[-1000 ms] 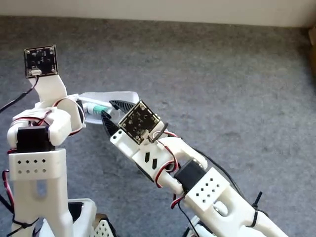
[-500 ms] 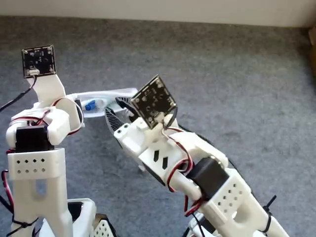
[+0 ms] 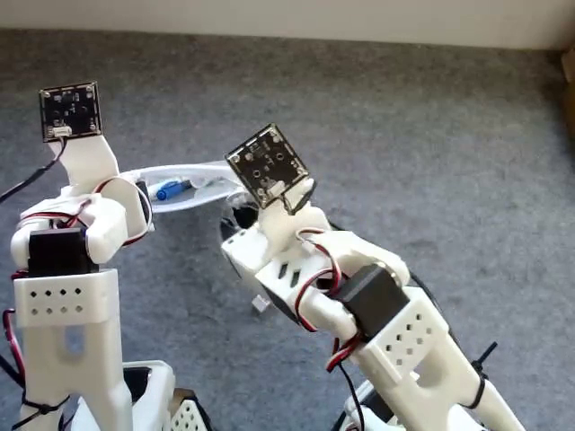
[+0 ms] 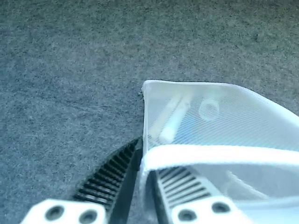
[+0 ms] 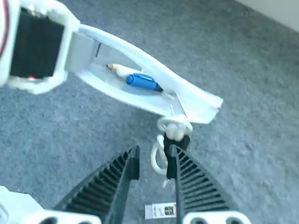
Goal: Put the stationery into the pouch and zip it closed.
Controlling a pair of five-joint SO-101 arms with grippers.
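A white mesh pouch (image 3: 202, 190) is held off the grey carpet with its mouth open. My left gripper (image 4: 147, 154) is shut on the pouch (image 4: 219, 116) at its rim. Inside lie a blue pen (image 5: 142, 81) and a white pen (image 5: 117, 70); in the high view the blue pen (image 3: 171, 189) shows in the opening. My right gripper (image 5: 153, 161) is open by a narrow gap just short of the pouch's end. The white zipper pull (image 5: 174, 127) and its cord loop hang in front of that gap, and the fingers are not closed on them.
A small white tag-like item (image 5: 161, 211) lies on the carpet below the right gripper, and the same item (image 3: 260, 303) sits beside the right arm. Open carpet (image 3: 431, 135) stretches to the right and far side. The left arm (image 5: 37, 42) stands close by the pouch.
The right gripper has drawn back from the pouch's mouth and its wrist has turned. The pouch now gapes wider, showing the blue pen. The left arm has barely moved.
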